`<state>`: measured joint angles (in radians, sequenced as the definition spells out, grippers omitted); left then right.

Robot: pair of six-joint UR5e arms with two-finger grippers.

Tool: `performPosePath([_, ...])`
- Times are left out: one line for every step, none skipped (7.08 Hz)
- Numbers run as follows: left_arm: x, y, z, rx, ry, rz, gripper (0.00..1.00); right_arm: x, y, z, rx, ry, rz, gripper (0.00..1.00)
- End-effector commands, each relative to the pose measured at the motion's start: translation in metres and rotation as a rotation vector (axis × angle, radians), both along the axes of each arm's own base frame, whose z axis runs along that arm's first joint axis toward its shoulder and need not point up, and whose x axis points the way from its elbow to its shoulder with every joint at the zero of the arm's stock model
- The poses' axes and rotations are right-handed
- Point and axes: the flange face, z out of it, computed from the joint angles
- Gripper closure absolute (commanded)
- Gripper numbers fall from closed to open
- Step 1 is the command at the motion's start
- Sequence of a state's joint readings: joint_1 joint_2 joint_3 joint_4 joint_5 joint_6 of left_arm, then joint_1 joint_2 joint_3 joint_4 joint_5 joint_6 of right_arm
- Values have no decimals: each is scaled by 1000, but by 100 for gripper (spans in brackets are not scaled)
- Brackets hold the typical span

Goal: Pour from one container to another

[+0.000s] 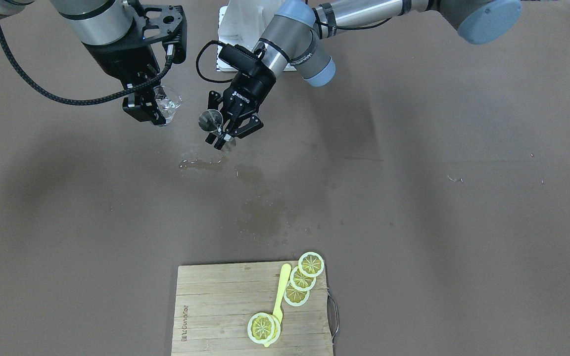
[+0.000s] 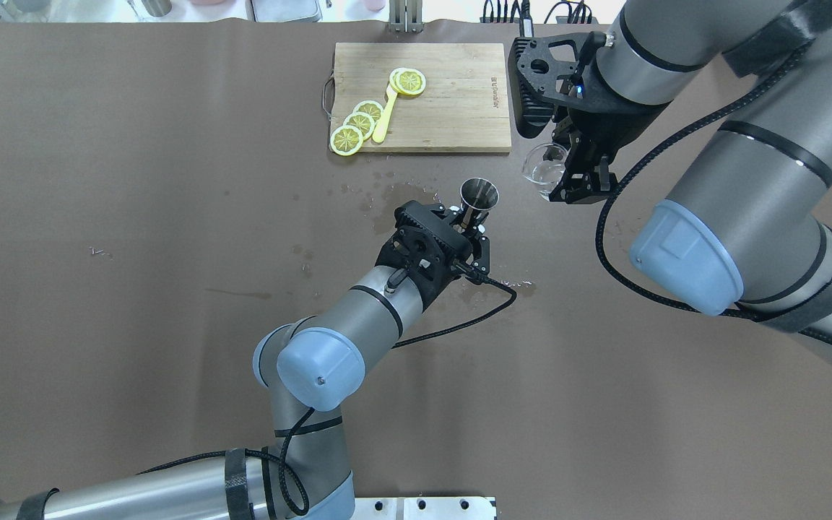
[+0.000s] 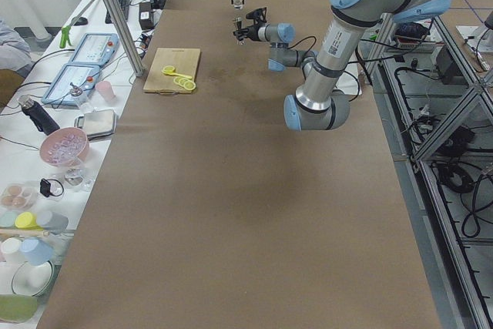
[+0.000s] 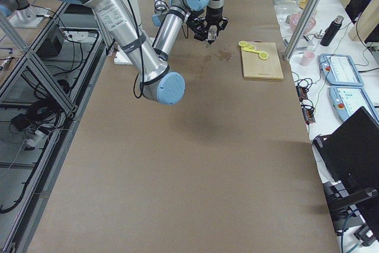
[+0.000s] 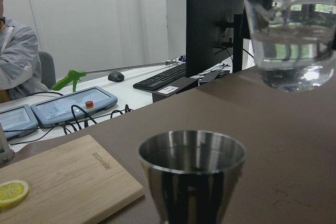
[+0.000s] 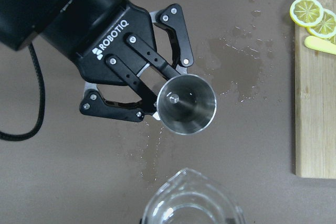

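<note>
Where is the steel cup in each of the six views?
Front-facing: cup upper left of centre.
Overhead: just right of centre.
Exterior left: top centre, tiny.
Exterior right: too small to tell.
Left wrist: bottom centre, below the glass.
Right wrist: centre, in the left pincer.
Shared landmark: the board.
</note>
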<state>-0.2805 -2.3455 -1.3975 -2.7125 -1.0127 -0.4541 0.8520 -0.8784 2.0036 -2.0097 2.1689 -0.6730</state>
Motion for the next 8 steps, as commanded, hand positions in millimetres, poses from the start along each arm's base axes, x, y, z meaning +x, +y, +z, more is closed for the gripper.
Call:
performPosePath([-1, 0, -1, 0, 3, -2, 100, -15, -15, -9, 3, 24, -8, 100])
performPosePath([0, 1, 0, 0, 1, 0, 100, -24, -21, -11, -5, 37, -9, 100])
performPosePath([-1, 0, 0, 0, 3, -2, 100, -27, -22, -15, -14, 52, -13, 100])
performPosePath([-2, 0, -1, 1, 4, -4, 100, -27, -21, -16, -16, 75, -11, 100])
performPosePath([-3, 0, -3, 2, 8, -2, 100, -27, -20, -17, -29, 97, -9, 100])
performPosePath([-2, 0, -3, 1, 10, -2, 100, -29, -17, -17, -26, 132, -9, 100])
performPosePath([-4, 1, -4, 3, 11, -2, 100, -30, -14, -21, -9, 168, -30, 100])
performPosePath([-4, 1, -4, 3, 11, -2, 100, -31, -11, -29, -1, 207, -53, 100])
